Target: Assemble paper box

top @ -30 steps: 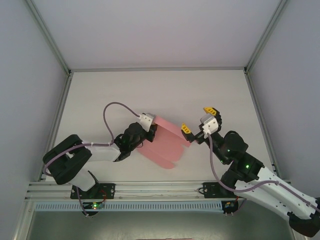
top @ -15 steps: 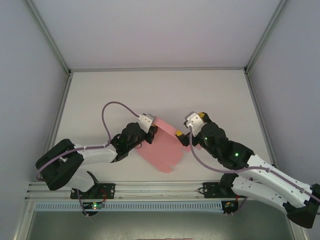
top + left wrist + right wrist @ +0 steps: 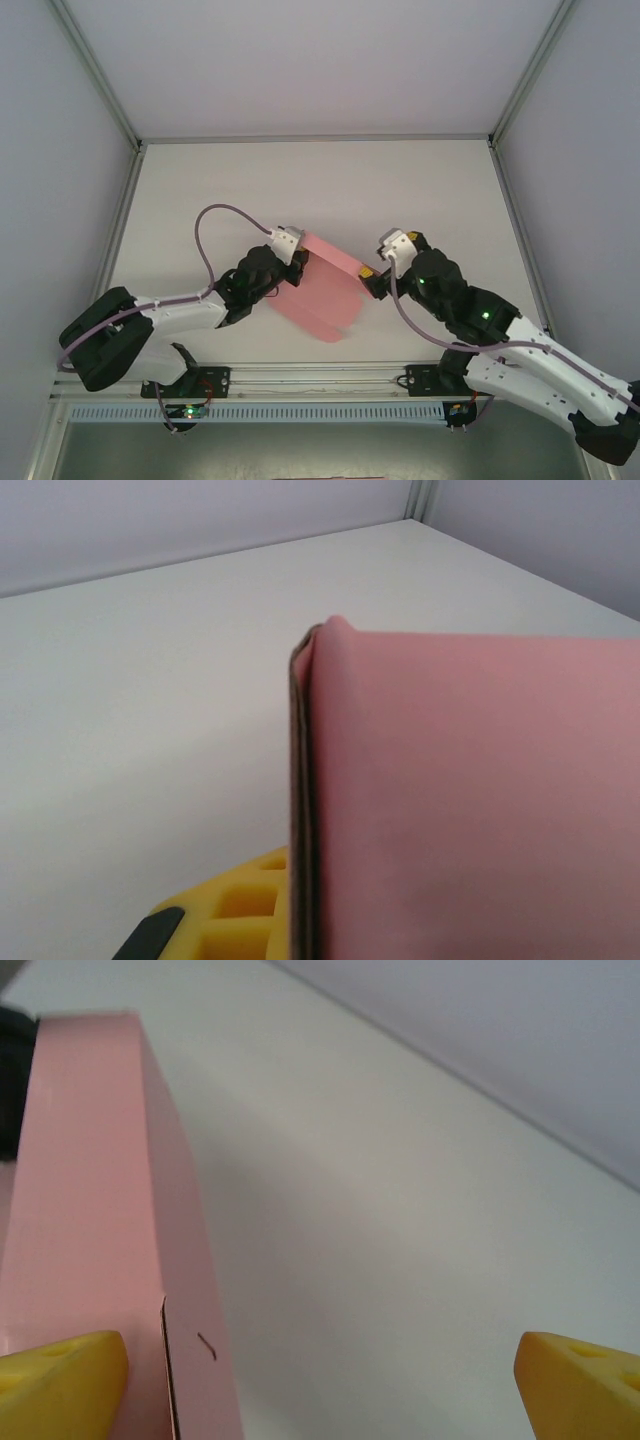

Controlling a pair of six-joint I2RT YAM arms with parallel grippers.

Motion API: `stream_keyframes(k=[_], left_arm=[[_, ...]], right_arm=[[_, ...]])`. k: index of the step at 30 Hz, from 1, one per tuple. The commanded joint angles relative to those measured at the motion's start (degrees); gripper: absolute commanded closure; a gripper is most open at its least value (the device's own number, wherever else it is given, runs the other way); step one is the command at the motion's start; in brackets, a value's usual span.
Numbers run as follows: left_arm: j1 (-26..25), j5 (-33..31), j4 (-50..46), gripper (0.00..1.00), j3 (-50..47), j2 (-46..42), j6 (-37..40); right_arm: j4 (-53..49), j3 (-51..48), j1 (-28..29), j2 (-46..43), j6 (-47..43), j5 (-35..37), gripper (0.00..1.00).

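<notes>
Left gripper point(image 3: 297, 256) pinches left end of paper box point(image 3: 325, 290), my fingers there almost closed on thin card. I think this steadies sheet for folding. Right gripper point(image 3: 320, 1385) spread wide at right end, one yellow fingertip point(image 3: 60, 1370) beside pink edge, holding nothing. Box sits over middle of worktop point(image 3: 430, 190), toward near edge. Pink card, half folded: narrow panel above, wide panel with rounded flaps below, not closed.

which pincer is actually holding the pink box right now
The left pincer: it is shut on one end of the paper box. The right pincer is at the opposite end with its jaws wide open, clamping nothing.
</notes>
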Motion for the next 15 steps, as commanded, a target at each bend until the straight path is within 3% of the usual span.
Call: stream_keyframes(k=[1,3,15], left_arm=[[-0.1,-0.6,-1.3,1.00,0.1,-2.3,-1.7],[-0.1,1.1,-1.5,1.00,0.1,-3.1,-2.2],[-0.1,8.4,-4.2,1.00,2.6,-3.2,-6.4]], right_arm=[[0.6,-0.9,-0.8,3.3,0.2,-2.5,0.02],[2.9,-1.2,-1.8,4.9,-0.3,-2.8,0.02],[22.4,-7.8,-9.5,7.4,0.5,-22.4,0.02]])
